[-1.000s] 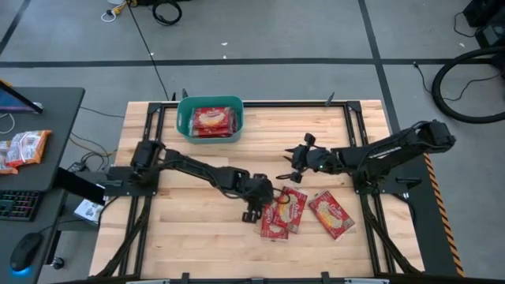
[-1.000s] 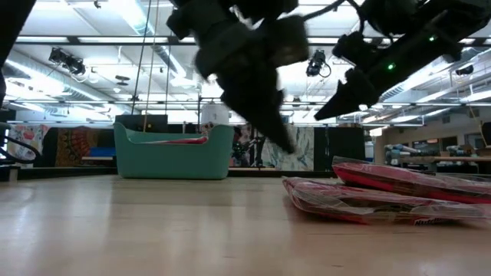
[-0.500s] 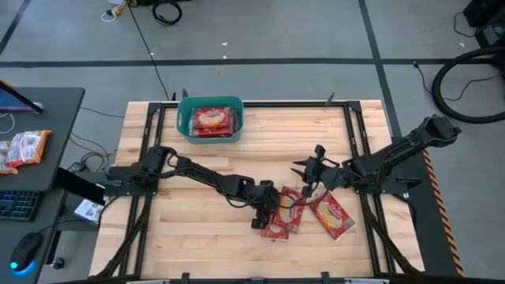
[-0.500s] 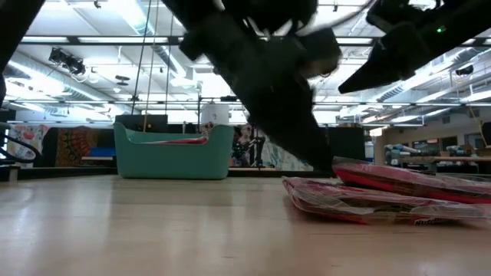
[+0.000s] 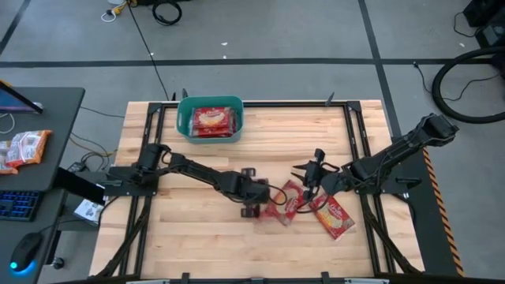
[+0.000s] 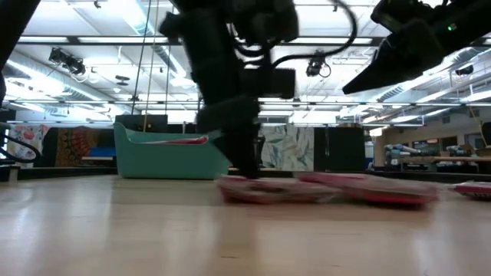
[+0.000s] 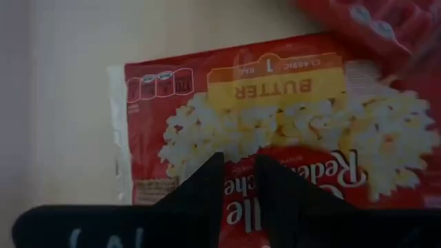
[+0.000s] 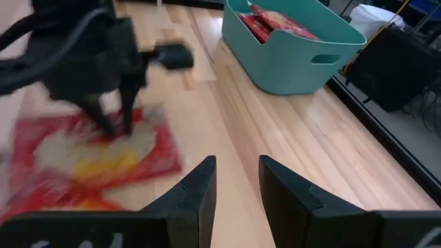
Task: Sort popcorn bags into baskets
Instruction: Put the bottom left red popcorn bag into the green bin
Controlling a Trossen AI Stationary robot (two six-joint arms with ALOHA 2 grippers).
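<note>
2 flat glossy red popcorn bags [image 5: 286,202] beside rounded teal basket-bound left gripper [image 5: 263,203].

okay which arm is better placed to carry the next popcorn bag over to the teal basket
Left, probably. The left end effector is already down on a popcorn bag, nearer the basket. The right end effector hovers open above the table, holding nothing.

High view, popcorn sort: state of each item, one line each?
Left hand: down on a popcorn bag, fingers nearly shut on it.
That popcorn bag: flat on the table, label up.
Other loose popcorn bags: flat on the table.
Right hand: open, empty, above the table.
Basket: upright, popcorn bags inside.
</note>
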